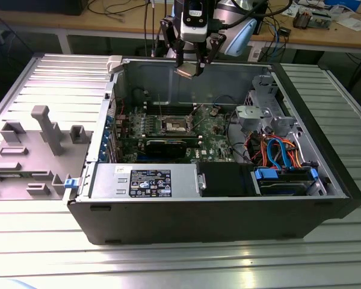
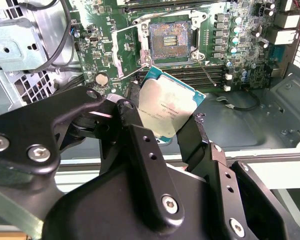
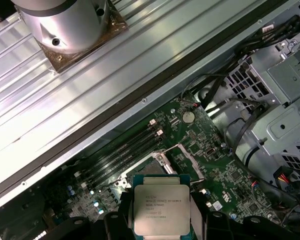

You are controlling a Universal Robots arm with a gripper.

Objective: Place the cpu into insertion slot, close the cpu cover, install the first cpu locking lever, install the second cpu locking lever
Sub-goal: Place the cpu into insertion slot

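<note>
My gripper (image 1: 189, 67) hangs above the back wall of the open computer case (image 1: 325, 180), shut on the cpu (image 1: 186, 71). Both wrist views show the cpu's silver-grey top (image 2: 167, 110) (image 3: 160, 207) clamped by its edges between the black fingers (image 2: 132, 112). The insertion slot (image 1: 173, 124) (image 2: 170, 42) lies uncovered on the green motherboard (image 2: 240, 75), lower down and apart from the chip. The cpu cover (image 3: 189, 161) (image 2: 144, 47) stands raised along the slot's side nearest the coin battery. Thin wire levers (image 2: 115, 50) stick up near the slot.
A black card (image 1: 168, 146) lies across the board in front of the slot. At the exterior view's right are a metal drive cage (image 1: 262, 111) and coloured cables (image 1: 277, 153). A power supply (image 1: 147, 180) fills the front. A grey fixture (image 1: 42, 129) stands on the table outside.
</note>
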